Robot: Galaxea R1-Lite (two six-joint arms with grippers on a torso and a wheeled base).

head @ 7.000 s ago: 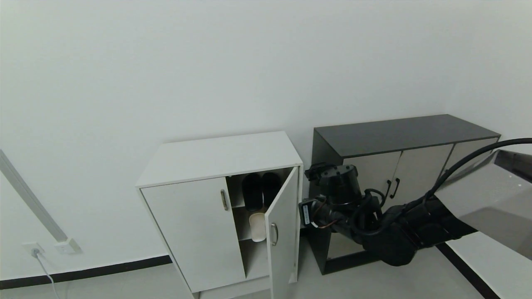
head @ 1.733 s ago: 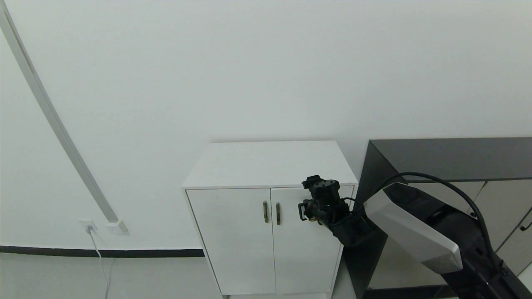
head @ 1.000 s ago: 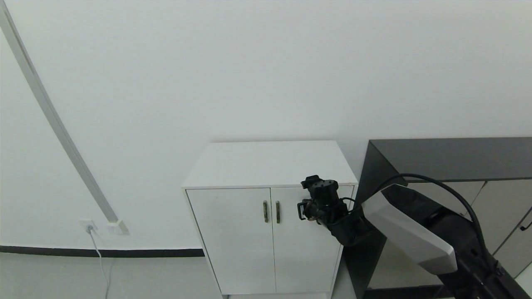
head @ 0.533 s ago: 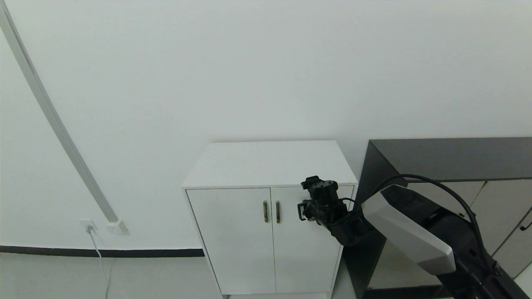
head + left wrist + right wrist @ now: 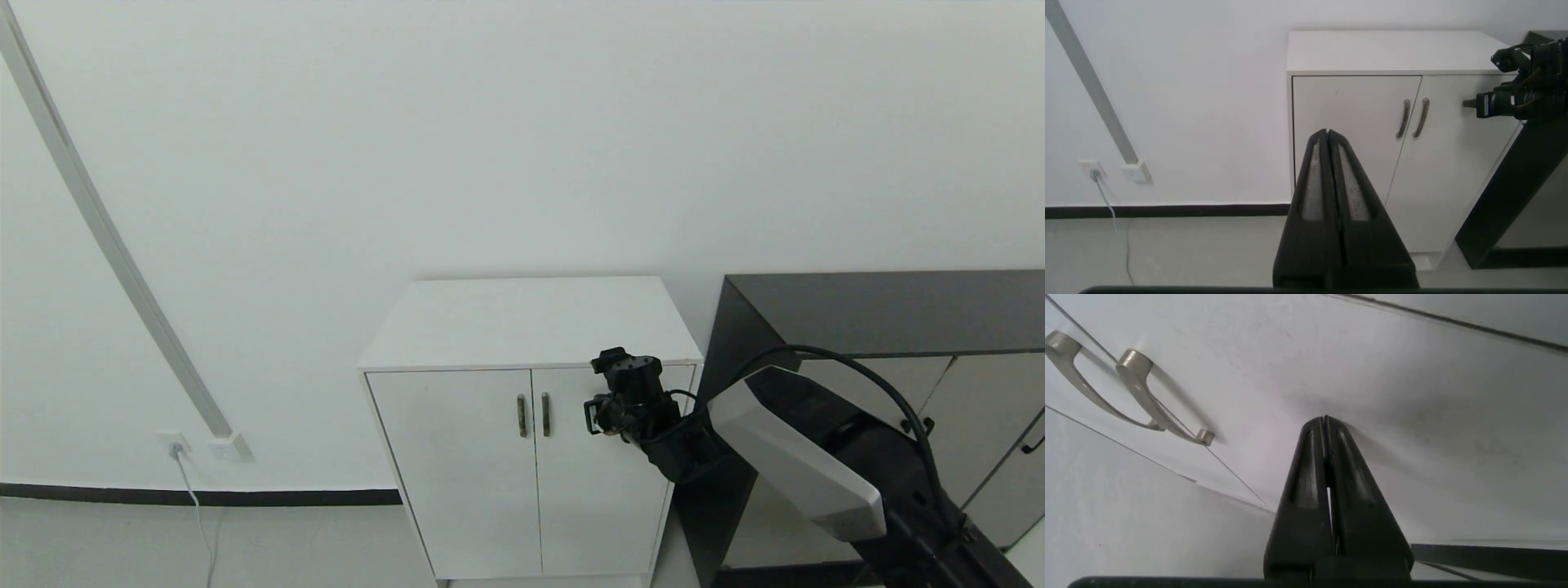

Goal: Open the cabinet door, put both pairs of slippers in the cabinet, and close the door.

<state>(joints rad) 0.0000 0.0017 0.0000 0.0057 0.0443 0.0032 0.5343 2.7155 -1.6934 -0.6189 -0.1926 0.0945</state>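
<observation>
Now your cabinet [image 5: 531, 327] is shut, your closed right fingers [image 5: 1308, 478] touching its right door [image 5: 600, 490]. Your left fingers [image 5: 1315, 188], also closed, hang well back; a dark sideboard [image 5: 882, 302] stands beside the right ones.

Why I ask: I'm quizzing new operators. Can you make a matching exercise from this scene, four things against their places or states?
1 white cabinet
2 dark sideboard
3 right gripper
4 wall socket

A low on the wall, left of the white cabinet
B jaws shut, at the right door
C fully closed
D right of the white cabinet

Pairs: 1-C, 2-D, 3-B, 4-A.
</observation>
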